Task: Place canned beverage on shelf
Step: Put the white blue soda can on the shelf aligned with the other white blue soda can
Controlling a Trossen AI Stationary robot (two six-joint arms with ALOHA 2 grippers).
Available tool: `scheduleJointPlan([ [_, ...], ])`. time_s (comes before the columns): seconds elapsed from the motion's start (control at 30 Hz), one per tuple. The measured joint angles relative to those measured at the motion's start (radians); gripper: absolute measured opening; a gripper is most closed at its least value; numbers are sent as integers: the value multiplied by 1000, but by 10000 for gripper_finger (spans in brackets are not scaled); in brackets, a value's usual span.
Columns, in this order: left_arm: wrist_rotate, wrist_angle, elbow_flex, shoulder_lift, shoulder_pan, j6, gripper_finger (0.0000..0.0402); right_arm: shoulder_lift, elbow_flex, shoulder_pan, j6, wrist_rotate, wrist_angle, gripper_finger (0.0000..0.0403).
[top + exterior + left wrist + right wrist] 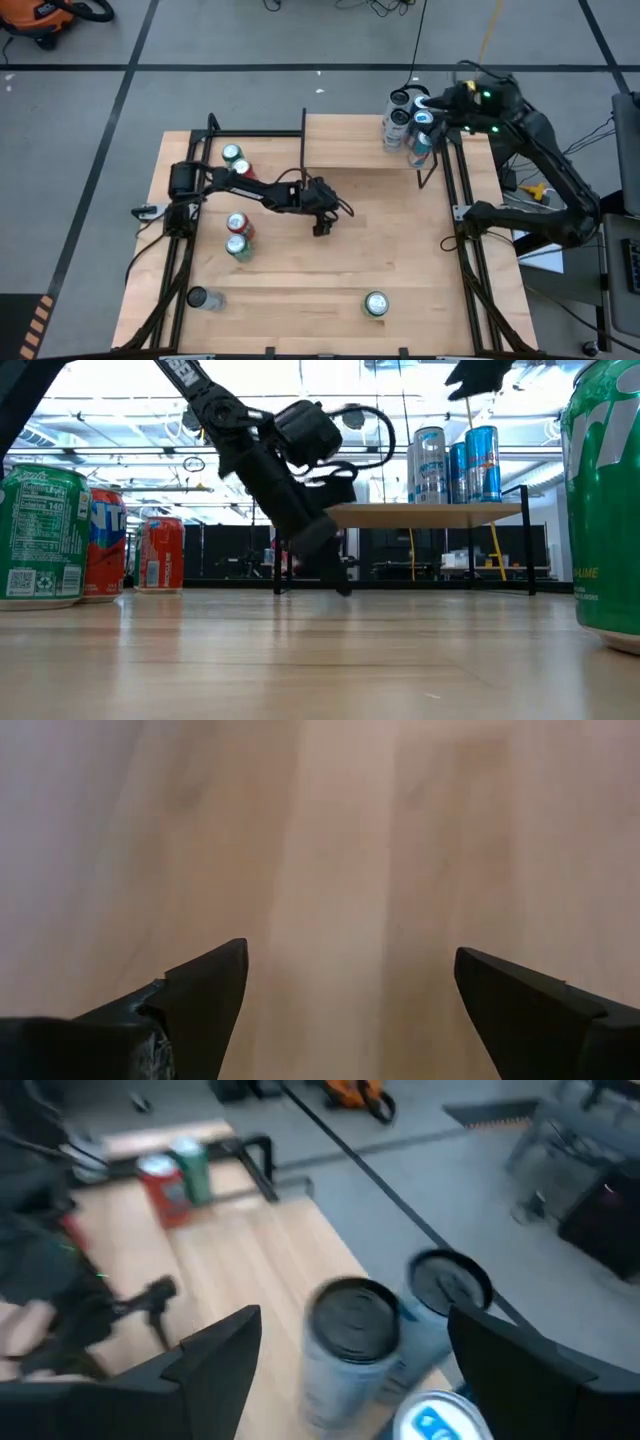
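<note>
Overhead, shelf (360, 140) stands at the table's (320, 270) far side, with a cluster of tall cans (405, 125) at its right end. The right gripper (440, 105) hovers just over that cluster, fingers apart and holding nothing. The left gripper (321, 222) sits low over the middle of the table, just in front of the shelf, also spread and empty. More cans stand on the table: a green and red pair (235, 160) near the left arm's base, another pair (238, 236) closer in, a dark can (205, 298) and a green can (376, 304) near the front edge.

Table-level view: silver and blue cans (455, 463) stand upright on the shelf top (420, 515), the left arm (270, 470) reaching down in front of it.

Left wrist view: two fingers (200, 995) spread wide over bare wood.

Right wrist view: fingers (215, 1355) apart, above three can tops (352, 1318), not touching them.
</note>
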Motion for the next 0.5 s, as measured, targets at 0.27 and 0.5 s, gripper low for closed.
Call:
scheduleJointPlan([
  [0.27,-135,-163,0,-162,-80,-58,354,-88,0,114,123,-206,56,271],
  [0.5,-341,-343,1,-330,-242,-181,354,-140,-203,350,233,-218,255,241],
])
